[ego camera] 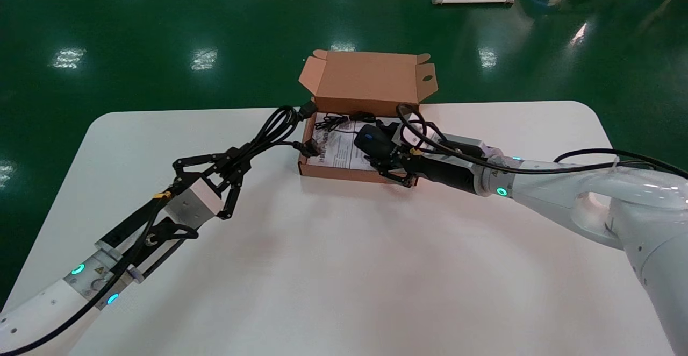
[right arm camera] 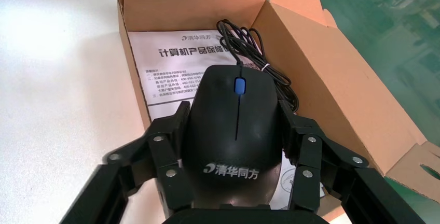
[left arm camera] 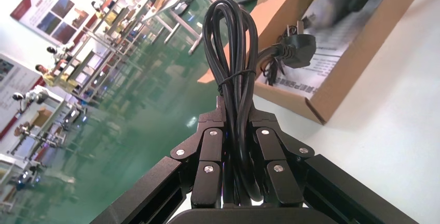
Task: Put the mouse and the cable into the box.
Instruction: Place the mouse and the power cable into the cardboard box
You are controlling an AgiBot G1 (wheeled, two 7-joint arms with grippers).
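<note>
1. The box (ego camera: pixel 344 173) sits at the far edge of the table (ego camera: pixel 344 280), midway along it. Its lid stands upright on the far side and the top is open.
2. The right gripper (ego camera: pixel 384 154) reaches over the box's near-right corner. Its fingers (right arm camera: pixel 176 130) are opening at both flanks of the mouse (ego camera: pixel 372 140), releasing it above the printed sheet (right arm camera: pixel 171 63) that lines the box floor.
3. The mouse's thin cord (right arm camera: pixel 259 53) lies coiled along the far wall inside the box.
4. The left gripper (ego camera: pixel 236 165) is above the table, to the left of the box. It is closed on the bundled cable (ego camera: pixel 271 130), and 1 plug (left arm camera: pixel 296 45) reaches over the box's left wall.
5. Bare tabletop spreads between the 2 arms on the near side.
</note>
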